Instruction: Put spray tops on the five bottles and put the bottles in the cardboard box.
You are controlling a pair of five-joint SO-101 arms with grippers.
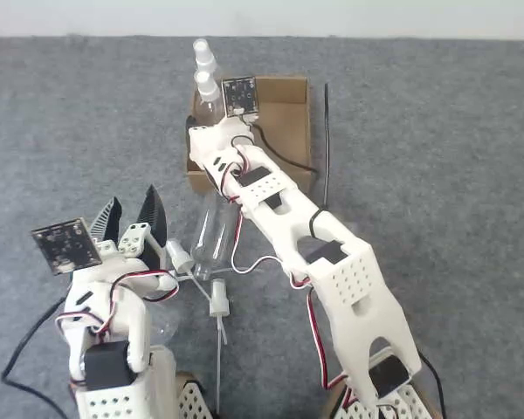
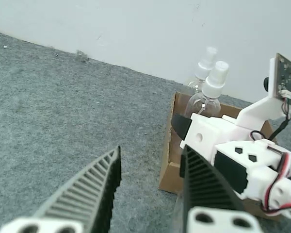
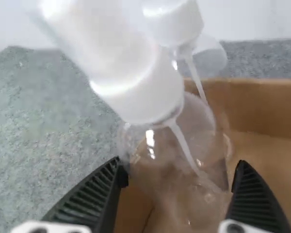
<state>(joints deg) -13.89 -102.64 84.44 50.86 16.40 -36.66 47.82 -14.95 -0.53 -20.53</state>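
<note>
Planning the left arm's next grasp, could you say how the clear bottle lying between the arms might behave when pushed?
The clear bottle looks empty, so probably light. Lying on its round side, it may roll, though the fuzzy grey mat should slow it.

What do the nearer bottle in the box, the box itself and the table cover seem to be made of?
The bottle looks like clear glossy plastic: the box wall shows through it and it carries highlights. Its spray top is white, opaque, smooth, probably plastic. The box is brown matt cardboard. The table cover seems grey felt or short carpet, by its fuzzy texture.
</note>
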